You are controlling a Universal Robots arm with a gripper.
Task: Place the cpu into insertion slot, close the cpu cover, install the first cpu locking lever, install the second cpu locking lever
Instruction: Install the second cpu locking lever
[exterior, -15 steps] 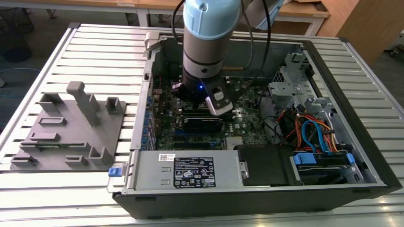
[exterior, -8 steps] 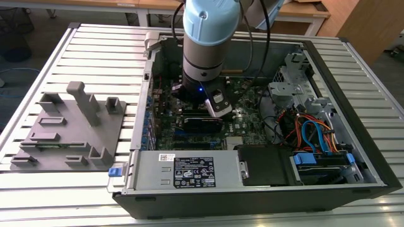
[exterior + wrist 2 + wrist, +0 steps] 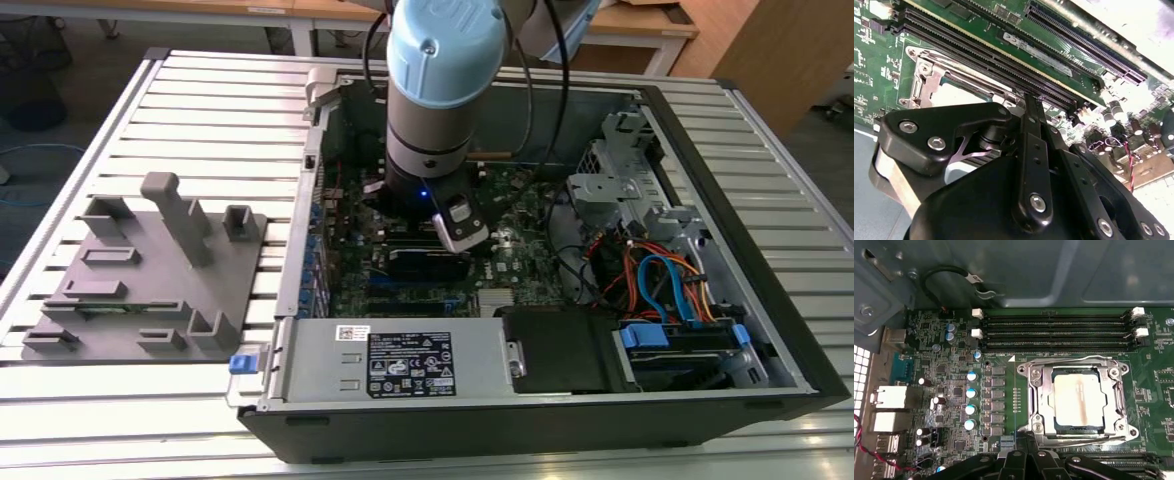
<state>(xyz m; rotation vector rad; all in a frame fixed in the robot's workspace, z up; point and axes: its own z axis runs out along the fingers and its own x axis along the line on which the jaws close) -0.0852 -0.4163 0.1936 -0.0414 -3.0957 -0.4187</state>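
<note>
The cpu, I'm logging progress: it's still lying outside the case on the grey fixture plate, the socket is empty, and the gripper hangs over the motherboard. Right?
Not quite. In the first wrist view the cpu already sits in the insertion slot, framed by the cpu cover; it is not on the grey fixture plate. The gripper does hang over the motherboard.

the cpu [image 3: 1077, 402] has a brushed, silvery metal top with a dull sheen, framed by the cpu cover [image 3: 1036, 400] of shiny stamped metal. around it the circuit board [image 3: 1004, 390] is glossy green. the gripper [image 3: 1026, 107] is matt black.
</note>
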